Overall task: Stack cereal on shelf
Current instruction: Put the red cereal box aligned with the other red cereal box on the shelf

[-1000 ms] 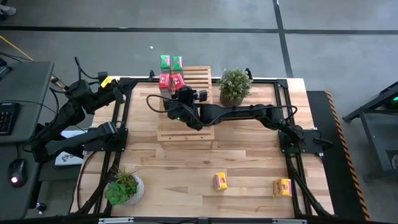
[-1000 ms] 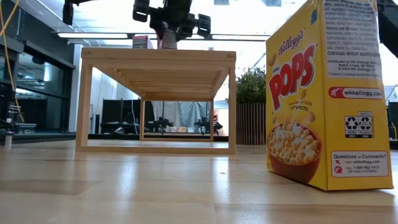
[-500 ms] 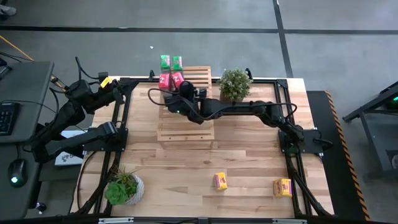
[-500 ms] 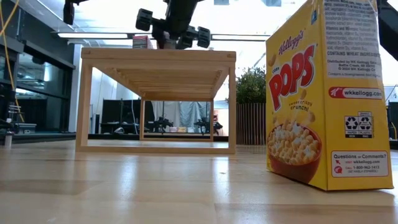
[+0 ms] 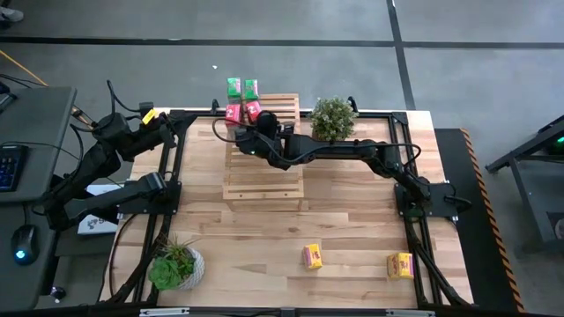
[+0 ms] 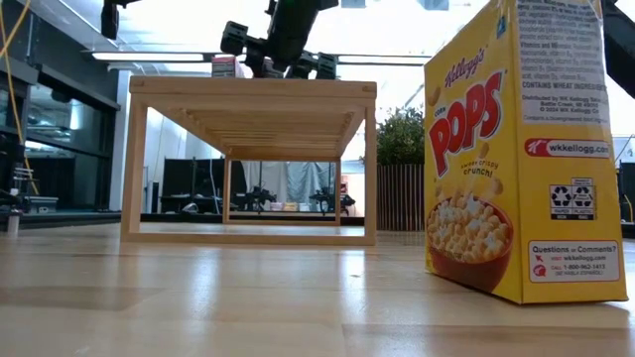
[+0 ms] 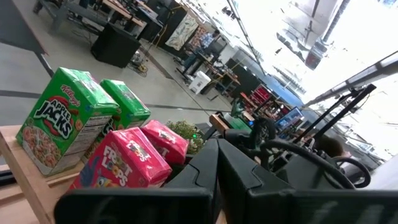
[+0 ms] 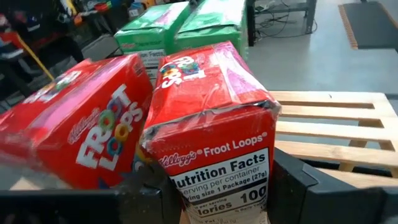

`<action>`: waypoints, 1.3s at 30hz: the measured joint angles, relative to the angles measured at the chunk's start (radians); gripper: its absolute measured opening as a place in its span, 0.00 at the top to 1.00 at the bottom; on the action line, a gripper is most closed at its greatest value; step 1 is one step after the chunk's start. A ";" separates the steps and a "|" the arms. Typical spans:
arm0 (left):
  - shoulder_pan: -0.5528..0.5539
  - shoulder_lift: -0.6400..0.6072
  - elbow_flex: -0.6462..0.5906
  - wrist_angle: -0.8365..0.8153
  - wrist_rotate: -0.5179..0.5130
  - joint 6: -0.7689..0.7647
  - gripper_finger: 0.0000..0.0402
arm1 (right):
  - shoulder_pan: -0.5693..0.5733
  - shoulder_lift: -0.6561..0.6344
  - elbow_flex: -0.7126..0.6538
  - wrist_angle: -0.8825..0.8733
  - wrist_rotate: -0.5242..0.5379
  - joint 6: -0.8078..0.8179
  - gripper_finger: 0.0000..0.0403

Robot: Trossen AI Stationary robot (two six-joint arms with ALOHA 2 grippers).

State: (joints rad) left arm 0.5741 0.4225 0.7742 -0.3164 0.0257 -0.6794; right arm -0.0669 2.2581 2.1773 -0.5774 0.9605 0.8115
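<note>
Right gripper [image 5: 249,132] over the far end of the large light-wood slatted shelf [image 5: 264,172], jaws closed around a small red cardboard Froot Loops cereal box [image 8: 211,124]. Beside it stands a second red box [image 8: 81,137]; two green boxes [image 8: 186,22] just beyond. Left gripper [image 7: 211,180] shut, holding nothing, off to the side. Two yellow boxes [image 5: 312,256] lie well in front of the gripper.

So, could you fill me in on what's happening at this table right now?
The robot is stacking cereal boxes on the wooden shelf. The right gripper is at the shelf's far end, closed on a red Froot Loops box beside a second red box, with two green boxes behind. Two yellow boxes wait on the table. The left gripper is parked at the table's edge, shut.
</note>
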 joint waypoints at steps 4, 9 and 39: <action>0.000 0.000 0.000 0.000 0.000 0.000 1.00 | 0.000 0.000 0.000 0.005 -0.016 -0.076 0.60; 0.000 0.000 0.000 0.000 0.000 0.000 1.00 | 0.000 0.000 0.000 0.007 -0.024 -0.079 0.60; 0.000 0.000 0.000 0.000 0.001 0.000 1.00 | 0.006 0.002 0.000 -0.063 -0.150 -0.060 0.42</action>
State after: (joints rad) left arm 0.5739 0.4225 0.7744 -0.3164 0.0265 -0.6794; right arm -0.0611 2.2601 2.1769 -0.6407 0.8105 0.7513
